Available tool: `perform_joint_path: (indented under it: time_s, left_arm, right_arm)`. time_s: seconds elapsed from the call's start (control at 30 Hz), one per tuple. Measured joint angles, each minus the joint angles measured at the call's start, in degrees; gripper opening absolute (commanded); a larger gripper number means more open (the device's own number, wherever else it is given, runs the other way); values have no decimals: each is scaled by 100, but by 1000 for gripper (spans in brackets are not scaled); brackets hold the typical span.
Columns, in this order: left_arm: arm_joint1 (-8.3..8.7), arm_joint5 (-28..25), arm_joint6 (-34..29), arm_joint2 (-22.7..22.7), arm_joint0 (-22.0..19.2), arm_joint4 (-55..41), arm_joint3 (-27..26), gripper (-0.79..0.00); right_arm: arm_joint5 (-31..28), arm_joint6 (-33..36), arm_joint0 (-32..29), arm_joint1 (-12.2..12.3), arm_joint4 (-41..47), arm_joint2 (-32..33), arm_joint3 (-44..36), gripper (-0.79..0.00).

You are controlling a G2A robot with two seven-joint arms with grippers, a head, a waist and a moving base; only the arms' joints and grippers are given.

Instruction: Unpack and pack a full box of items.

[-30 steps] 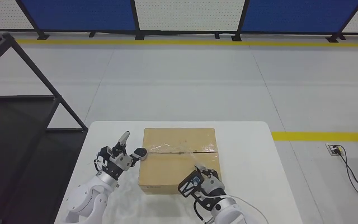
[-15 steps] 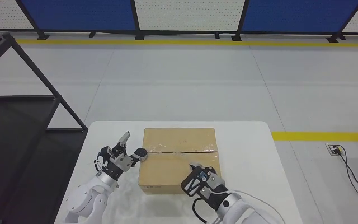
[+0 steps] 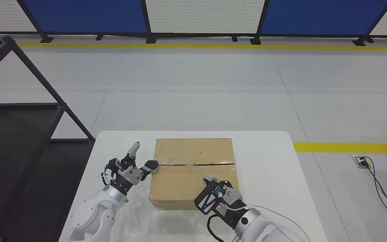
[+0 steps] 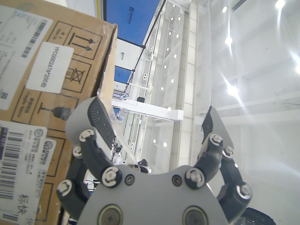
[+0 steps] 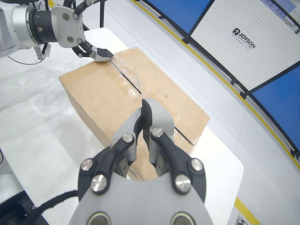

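Box (image 3: 193, 172) sits mid-counter (image 3: 266, 157), its seam taped (image 5: 127, 73). Left gripper (image 3: 143, 155), released, touches the box edge at 9 o'clock. Right gripper (image 5: 144, 108), clenched on the tape's loose end, hangs at 5 o'clock. Risk: a one-sided push likely slides the box toward 3 o'clock.

cardboard box (image 3: 193, 172): tan; you see white labels (image 4: 21, 155) with black barcodes
table (image 3: 263, 162): white
partition panels (image 3: 84, 15): blue

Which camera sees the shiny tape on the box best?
The right wrist view: the clear tape runs along the box's top seam, close up and wrinkled. The top view shows it as a faint sheen. The left wrist view shows mostly the box's labelled side.
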Motion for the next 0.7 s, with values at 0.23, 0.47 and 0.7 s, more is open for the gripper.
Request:
perform_joint_path:
  time_s: [0.23,0.47,0.7]
  left_arm:
    - [2,-21,3,25,-41,-14,63,0]
    - [18,21,-37,31,-63,65,122,0]
    - [19,80,60,105,-135,160,128,0]
  right_arm:
    - [143,189,300,-84,590,-113,-3,-785]
    - [345,455,727,-182,1025,-288,204,-785]
    - [448,438,958,-252,1540,-311,228,-785]
